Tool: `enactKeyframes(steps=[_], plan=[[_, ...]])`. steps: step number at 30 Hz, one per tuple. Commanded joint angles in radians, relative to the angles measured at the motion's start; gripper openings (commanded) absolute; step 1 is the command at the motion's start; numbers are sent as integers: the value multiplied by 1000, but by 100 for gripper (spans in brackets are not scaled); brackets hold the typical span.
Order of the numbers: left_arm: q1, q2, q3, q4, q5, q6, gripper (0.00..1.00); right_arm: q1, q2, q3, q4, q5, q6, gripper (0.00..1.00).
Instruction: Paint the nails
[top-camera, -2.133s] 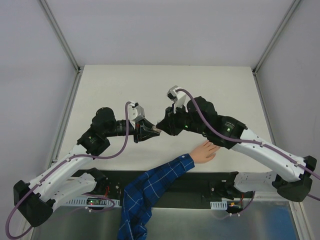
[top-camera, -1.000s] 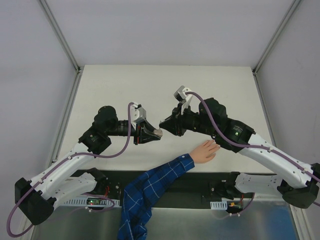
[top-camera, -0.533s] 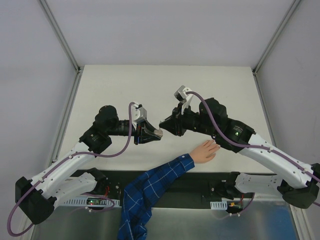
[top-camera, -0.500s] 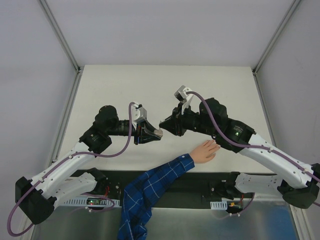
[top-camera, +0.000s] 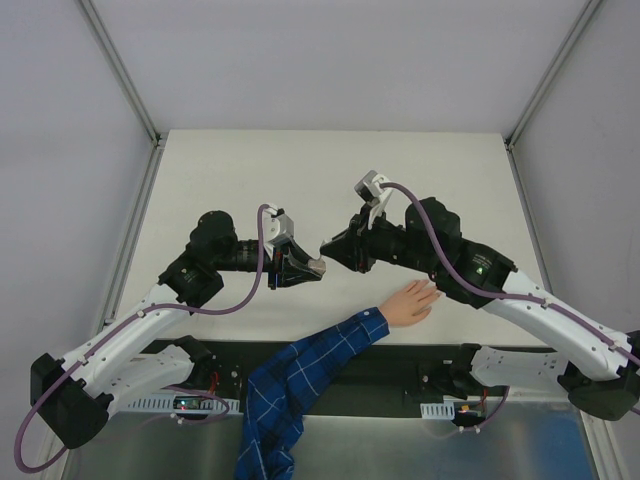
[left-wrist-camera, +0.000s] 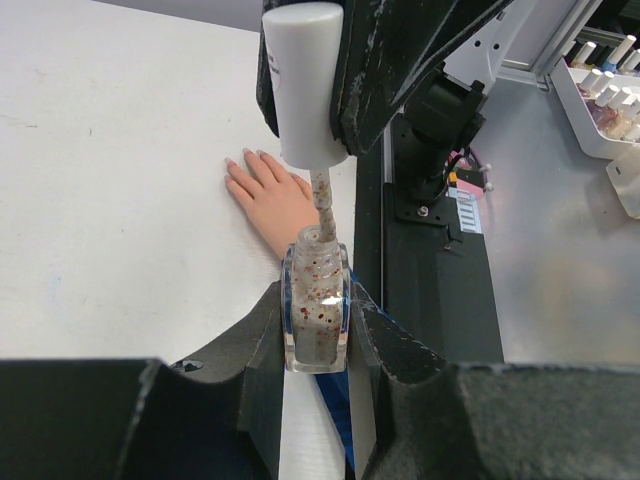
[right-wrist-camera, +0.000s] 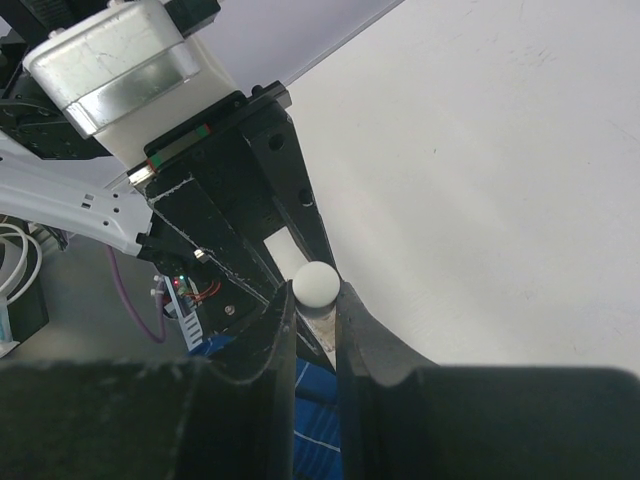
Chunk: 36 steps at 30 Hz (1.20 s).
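From above, two arms meet over the middle of the white desk (top-camera: 300, 170). The left pincer (top-camera: 300, 268) is clenched on one small polish bottle (top-camera: 314, 267), and the right pincer (top-camera: 333, 250), just beside it, grips the bottle's cap. One pale hand (top-camera: 408, 302) lies flat on the desk near the front edge, below the right arm, with one blue plaid sleeve (top-camera: 300, 385) trailing back toward the arm bases. The nails are too small to pick out here.

From the left wrist, the bottle (left-wrist-camera: 316, 312) sits upright between the two fingers (left-wrist-camera: 262, 350), clamped at its sides. It is clear glass, holding pale polish flecked with red and gold glitter. One white cap (left-wrist-camera: 304, 80) is held above it; its brush stem (left-wrist-camera: 322, 200) reaches down into the bottle's neck. Beyond lies the hand (left-wrist-camera: 275, 195), fingers spread, nails (left-wrist-camera: 247, 152) the same tone as the skin.

From the right wrist, the two fingers (right-wrist-camera: 272, 345) pinch the round white cap (right-wrist-camera: 316, 284) end-on.
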<state>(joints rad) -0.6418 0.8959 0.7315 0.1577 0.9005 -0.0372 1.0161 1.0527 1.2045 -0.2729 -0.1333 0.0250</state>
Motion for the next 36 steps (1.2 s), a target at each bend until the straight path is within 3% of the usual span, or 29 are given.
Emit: enactKeyframes(steps=[1,12,19,23,29,36], plan=[[-6,-2,42,32,28,0,0,-4,-20,3,60,3,19,1],[-6,-12,39,26,-41,3,0,-5,-95,-33,75,115,47,0],[-6,-32,29,20,-138,17,0,-34,-238,-121,-17,357,88,0],[-6,-41,19,32,-176,28,0,-97,-315,-178,-113,420,122,0],[-6,-49,-3,157,-305,-52,0,-240,-373,-240,-325,455,110,0],[-28,47,39,215,-455,-98,0,-641,-431,-462,-338,211,112,0]])
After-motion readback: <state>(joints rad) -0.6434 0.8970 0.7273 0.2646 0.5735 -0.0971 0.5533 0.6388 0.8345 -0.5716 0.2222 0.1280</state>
